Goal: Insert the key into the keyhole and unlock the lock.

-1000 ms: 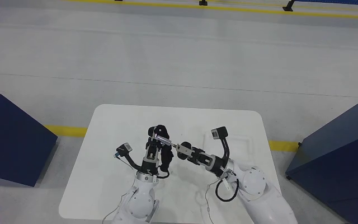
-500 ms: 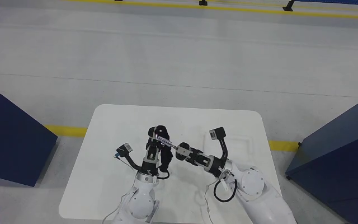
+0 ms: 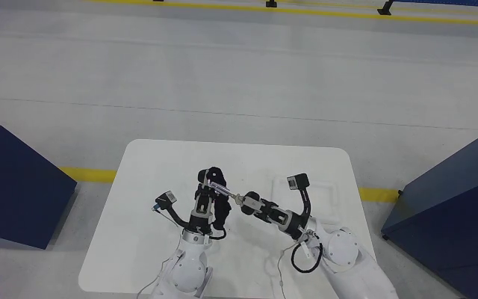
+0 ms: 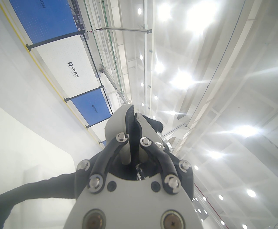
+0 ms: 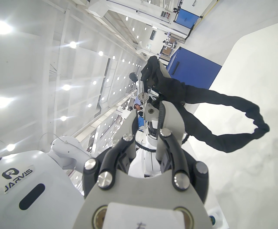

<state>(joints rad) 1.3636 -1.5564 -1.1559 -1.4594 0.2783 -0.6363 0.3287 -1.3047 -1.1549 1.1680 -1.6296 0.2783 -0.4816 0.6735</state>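
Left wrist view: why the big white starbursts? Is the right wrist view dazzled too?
Left wrist view: ceiling lamps flare into starbursts behind the left gripper holding the lock. Right wrist view: smaller lamp spots, no glare on the right gripper or key. Both views bend straight edges.

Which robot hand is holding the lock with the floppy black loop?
The left gripper, shut on the silver lock with the black fabric loop. The right gripper is open by the small silver key.

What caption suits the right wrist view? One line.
Right tool is open by the key in the keyhole of the cable lock.
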